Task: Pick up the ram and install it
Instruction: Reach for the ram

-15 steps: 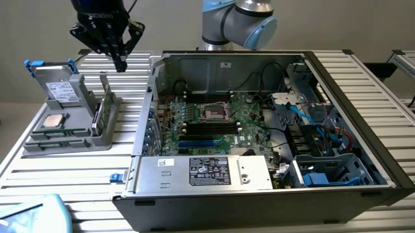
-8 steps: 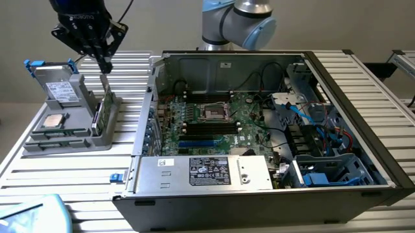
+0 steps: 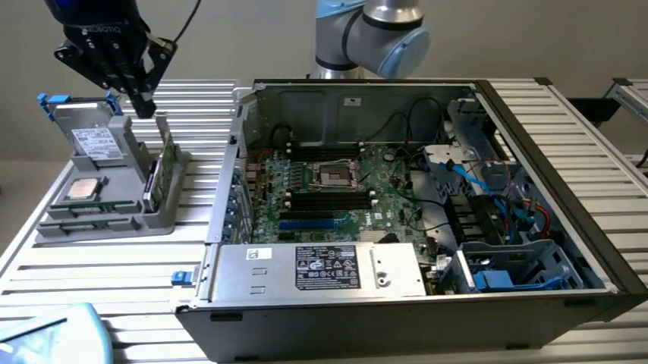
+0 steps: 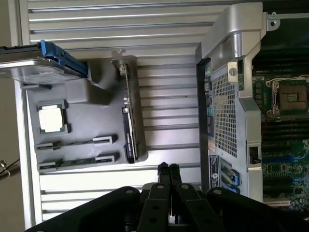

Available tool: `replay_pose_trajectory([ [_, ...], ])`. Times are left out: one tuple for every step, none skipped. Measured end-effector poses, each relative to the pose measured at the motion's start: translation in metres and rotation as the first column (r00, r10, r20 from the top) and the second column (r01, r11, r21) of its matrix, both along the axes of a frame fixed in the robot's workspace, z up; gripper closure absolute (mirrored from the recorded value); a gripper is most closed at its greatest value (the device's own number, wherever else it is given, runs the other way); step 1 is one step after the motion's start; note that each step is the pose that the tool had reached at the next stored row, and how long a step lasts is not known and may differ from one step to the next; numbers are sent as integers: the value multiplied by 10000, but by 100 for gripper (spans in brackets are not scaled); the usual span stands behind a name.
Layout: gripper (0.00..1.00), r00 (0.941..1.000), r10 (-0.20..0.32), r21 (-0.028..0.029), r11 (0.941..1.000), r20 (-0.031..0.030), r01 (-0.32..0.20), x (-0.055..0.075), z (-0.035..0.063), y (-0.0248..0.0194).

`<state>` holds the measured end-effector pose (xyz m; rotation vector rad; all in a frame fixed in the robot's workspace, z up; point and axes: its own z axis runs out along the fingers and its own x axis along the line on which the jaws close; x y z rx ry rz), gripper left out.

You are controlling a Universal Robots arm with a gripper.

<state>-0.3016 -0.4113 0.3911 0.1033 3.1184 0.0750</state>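
The tool (image 3: pixel 145 111), jaws fully closed and empty, hangs above one end of the upright board (image 3: pixel 162 163). The ram (image 3: pixel 102 205) sits well below it at the same end of the grey tray (image 3: pixel 61 232), long axis crosswise to that board.
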Motion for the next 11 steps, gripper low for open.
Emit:
replay_pose_trajectory([
  [90,10000,4,1,10000,0,-4,-26,-1,-9],
  [90,10000,8,0,10000,0,-8,-50,-1,-17],
  [90,10000,12,1,10000,0,-12,-75,-2,-26],
  [90,10000,16,0,10000,0,-16,-101,-2,-35],
  [90,10000,20,0,10000,0,-20,-127,-3,-44],
  [90,10000,23,0,10000,0,-23,-152,-4,-53],
  [90,10000,27,0,10000,0,-27,-178,-5,-62],
  [90,10000,29,0,10000,0,-29,-206,-6,-70],
  [90,10000,32,0,10000,0,-32,-233,-7,-79],
  [90,10000,33,1,10000,0,-33,-260,-8,-87],
  [90,10000,36,0,10000,0,-36,-288,-9,-96],
])
